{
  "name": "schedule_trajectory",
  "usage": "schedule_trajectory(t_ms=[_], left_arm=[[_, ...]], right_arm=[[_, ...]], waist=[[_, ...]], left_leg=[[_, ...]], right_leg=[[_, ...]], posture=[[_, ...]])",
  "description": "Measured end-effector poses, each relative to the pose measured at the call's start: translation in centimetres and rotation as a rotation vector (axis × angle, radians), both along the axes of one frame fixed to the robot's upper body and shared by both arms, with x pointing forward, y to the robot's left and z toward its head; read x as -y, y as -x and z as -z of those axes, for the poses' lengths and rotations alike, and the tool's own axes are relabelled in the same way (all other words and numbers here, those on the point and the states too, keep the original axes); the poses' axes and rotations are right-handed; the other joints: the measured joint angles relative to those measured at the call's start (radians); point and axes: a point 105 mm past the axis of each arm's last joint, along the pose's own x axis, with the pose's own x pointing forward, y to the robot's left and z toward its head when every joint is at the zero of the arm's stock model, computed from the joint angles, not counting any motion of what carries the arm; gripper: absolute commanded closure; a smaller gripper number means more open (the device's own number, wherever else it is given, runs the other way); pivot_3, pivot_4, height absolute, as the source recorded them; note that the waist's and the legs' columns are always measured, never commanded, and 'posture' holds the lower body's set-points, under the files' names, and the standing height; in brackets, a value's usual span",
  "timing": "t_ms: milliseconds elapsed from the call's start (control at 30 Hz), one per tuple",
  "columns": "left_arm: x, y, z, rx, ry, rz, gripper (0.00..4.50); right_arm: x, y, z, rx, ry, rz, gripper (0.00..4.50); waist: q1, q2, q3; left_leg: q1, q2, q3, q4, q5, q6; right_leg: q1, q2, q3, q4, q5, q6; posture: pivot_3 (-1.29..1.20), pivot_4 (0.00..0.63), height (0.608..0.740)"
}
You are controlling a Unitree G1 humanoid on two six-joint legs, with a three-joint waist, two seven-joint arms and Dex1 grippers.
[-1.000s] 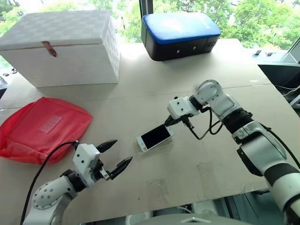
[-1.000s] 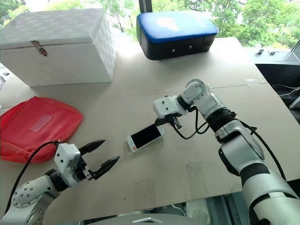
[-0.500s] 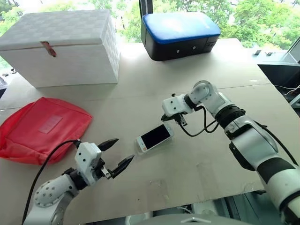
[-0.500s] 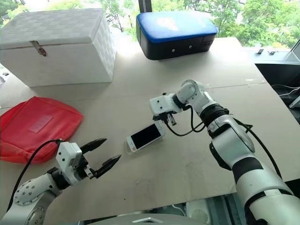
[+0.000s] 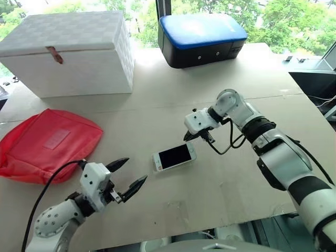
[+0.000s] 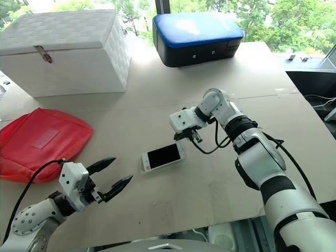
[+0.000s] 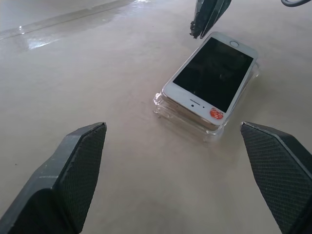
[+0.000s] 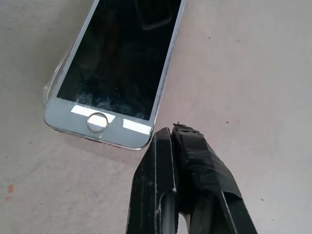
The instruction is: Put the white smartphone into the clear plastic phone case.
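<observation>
Right pincer [image 5: 187,137]: I see its fingers closed, gripping nothing, tips just off the home-button end.
Left pincer [image 5: 127,175]: fully spread, empty, farther away.
White smartphone [image 5: 174,156]: on the bench, atop the clear plastic phone case [image 7: 171,111], not seated.
Long axis: I judge it runs away from the right pincer.

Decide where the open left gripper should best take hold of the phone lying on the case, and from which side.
Probably across the phone's two long silvery edges, coming from above. It lies flat, screen up, on the case, so only its thin sides offer a hold. The left gripper stands open, apart from it; the shut right gripper is at the home-button end.
</observation>
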Motion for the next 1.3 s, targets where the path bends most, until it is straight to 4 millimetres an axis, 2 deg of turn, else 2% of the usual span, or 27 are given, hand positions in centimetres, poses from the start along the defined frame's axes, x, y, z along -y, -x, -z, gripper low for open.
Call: schedule_trajectory(t_ms=[200,333,400,433,567,700,1000,1200,1300], left_arm=[[0.2,-0.2,-0.1,0.007,0.002,0.011,0.00],[0.2,-0.2,-0.1,0.005,0.003,0.014,0.00],[0.1,-0.2,0.1,0.000,0.003,0.012,0.00],[0.1,-0.2,0.1,0.000,0.003,0.013,0.00],[0.0,0.0,0.2,-0.009,-0.001,0.014,0.00],[-0.5,0.2,0.3,-0.019,-0.012,0.009,0.00],[-0.8,0.2,0.1,-0.016,-0.026,0.003,0.00],[-0.8,0.0,0.0,-0.009,-0.026,0.003,0.00],[-0.8,0.0,0.0,-0.010,-0.026,0.001,0.00]], right_arm=[[0.9,0.1,-0.1,-0.018,-0.027,0.045,4.43],[-1.0,-0.1,-3.0,-0.061,-0.211,0.133,4.43],[-2.6,0.8,-3.8,-0.103,-0.295,0.147,4.43],[-3.2,1.4,-3.5,-0.123,-0.312,0.148,4.43],[-4.7,3.3,-0.3,-0.214,-0.297,0.186,4.43],[-5.8,5.5,3.3,-0.274,-0.213,0.182,4.43],[-6.6,5.5,3.8,-0.218,-0.142,0.157,4.43],[-7.4,5.5,4.1,-0.268,-0.179,0.205,4.43],[-7.0,5.3,3.8,-0.379,-0.250,0.298,4.43]], waist=[[0.000,0.000,0.000],[-0.008,0.000,0.000],[-0.011,-0.001,-0.001],[-0.013,-0.001,-0.001],[-0.013,0.000,-0.001],[-0.016,0.000,-0.001],[-0.020,0.001,-0.004],[-0.020,0.002,-0.007],[-0.019,0.002,-0.006]], left_leg=[[0.000,0.000,0.000,0.000,0.000,0.000],[0.000,0.001,0.000,0.000,0.000,0.000],[0.000,0.001,-0.001,0.000,0.000,-0.001],[0.000,0.001,-0.001,0.000,0.000,-0.001],[-0.001,-0.001,0.000,0.000,0.000,0.000],[0.000,-0.001,-0.001,0.000,0.000,0.000],[0.004,0.000,-0.002,0.000,0.001,-0.002],[0.004,0.000,-0.002,0.000,0.001,-0.002],[0.003,0.000,-0.003,0.000,0.001,-0.002]], right_leg=[[0.000,0.000,0.000,0.000,0.000,0.000],[0.000,0.000,0.000,0.001,0.000,0.000],[0.001,-0.003,0.000,0.001,0.000,0.000],[0.000,-0.004,0.000,0.000,0.000,0.000],[0.000,-0.006,-0.001,0.000,0.000,0.000],[0.000,-0.003,-0.001,0.001,0.000,0.000],[0.002,0.000,0.000,0.002,0.000,0.000],[0.002,-0.003,0.000,0.002,0.000,-0.001],[0.002,-0.005,0.000,0.002,0.000,-0.001]], posture=[[0.00,0.150,0.734],[0.00,0.150,0.734],[0.00,0.150,0.734],[0.00,0.150,0.734],[0.00,0.150,0.734],[0.00,0.150,0.734],[0.00,0.150,0.734],[0.00,0.150,0.734],[0.00,0.150,0.734]])
